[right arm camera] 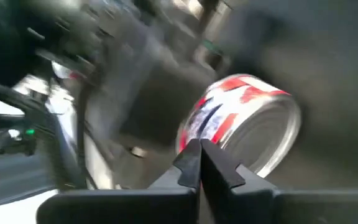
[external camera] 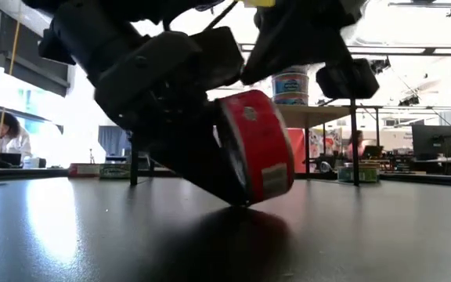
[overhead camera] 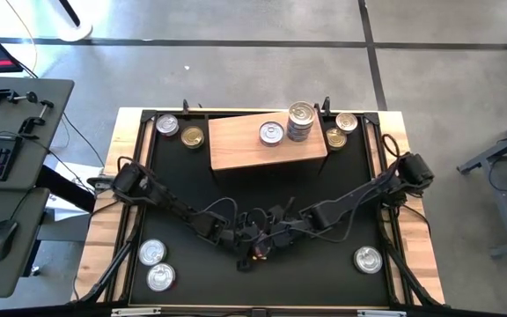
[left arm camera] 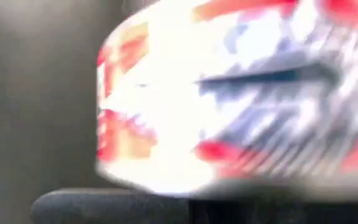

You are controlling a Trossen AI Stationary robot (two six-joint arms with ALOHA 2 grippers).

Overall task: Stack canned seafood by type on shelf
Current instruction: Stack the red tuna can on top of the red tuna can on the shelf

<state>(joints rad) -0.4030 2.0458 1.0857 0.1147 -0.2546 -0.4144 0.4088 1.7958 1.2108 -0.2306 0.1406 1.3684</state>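
Red-labelled tin [external camera: 255,145] tilts on edge at the near middle of the black mat [overhead camera: 324,255], clamped in the left hand [overhead camera: 252,245]. Right hand [right arm camera: 200,163], pinched shut and empty, sits just beside it. Shelf [overhead camera: 236,145] stands far, carrying a stack [overhead camera: 301,121].

Both arms low, converged — right tool [right arm camera: 199,163] shut

1. Tilted can [external camera: 255,149]: red side label, small white patches; in the right wrist view [right arm camera: 247,124] red, white and blue label, silver end.
2. Shelf [overhead camera: 245,141]: light-brown wood.
3. Stacked cans [overhead camera: 301,121]: silver lids; bluish-white label in low view [external camera: 290,86].
4. Mat [overhead camera: 262,198]: black.
5. Loose cans: silver [overhead camera: 368,259], gold [overhead camera: 193,137].
6. Bench [overhead camera: 416,238]: pale wood.
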